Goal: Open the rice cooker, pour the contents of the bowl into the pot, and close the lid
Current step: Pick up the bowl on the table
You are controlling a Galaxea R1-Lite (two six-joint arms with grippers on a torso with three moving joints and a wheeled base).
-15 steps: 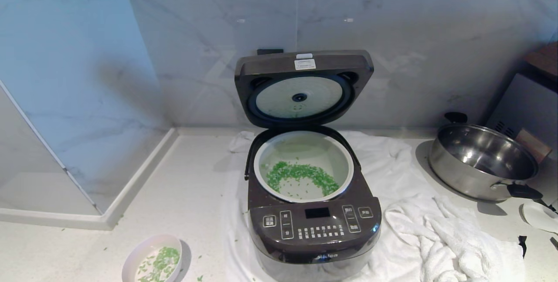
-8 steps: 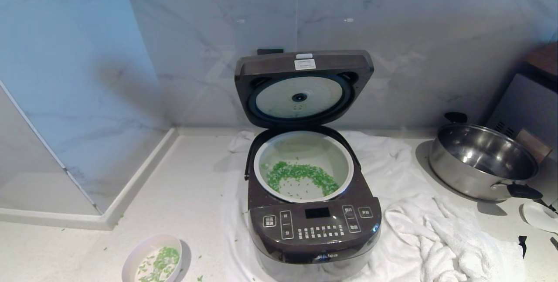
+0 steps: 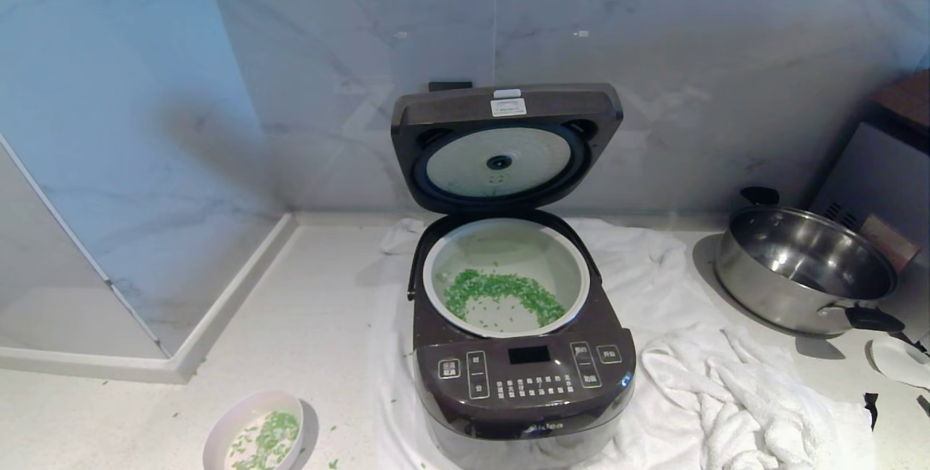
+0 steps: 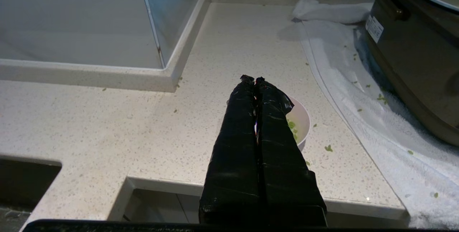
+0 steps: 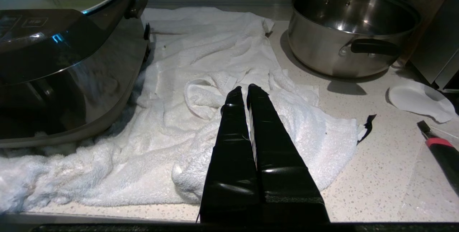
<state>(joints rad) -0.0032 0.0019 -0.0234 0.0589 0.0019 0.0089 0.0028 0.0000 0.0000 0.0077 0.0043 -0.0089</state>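
While the lid (image 3: pixel 506 143) stands fully upright over the rice cooker (image 3: pixel 519 383), the head view shows the pot (image 3: pixel 506 234) open, with green bits (image 3: pixel 501 292) strewn across its floor. The bowl (image 3: pixel 251 412) sits on the counter (image 3: pixel 305 325) left of the cooker's front corner, with some green bits remaining inside. Neither arm shows here. A steel pan (image 3: pixel 806 270) sits well to the right of the cooker, and a white towel (image 3: pixel 719 383) spreads out from under the cooker. The job looks unfinished: the bowl is not emptied, and the lid is not yet closed.

From the left wrist, the left gripper (image 4: pixel 255 81) hovers above the bowl (image 4: pixel 301 119), its jaws pressed together and holding nothing. The risk, as I judge it, is that closed jaws cannot take the thin rim; coming down like this, they would knock or tip the bowl and scatter more bits over a counter (image 4: pixel 107 124) already speckled beside the cooker (image 4: pixel 412 56).

From the right wrist, the right gripper (image 5: pixel 247 90) hangs over the rumpled towel (image 5: pixel 200 92) to the right of the cooker (image 5: pixel 64 67), jaws likewise together and empty. Reaching for the lid from here, it could snag the loose folds and drag the cooker. The pan (image 5: pixel 344 45) stands further right, clear of that path.
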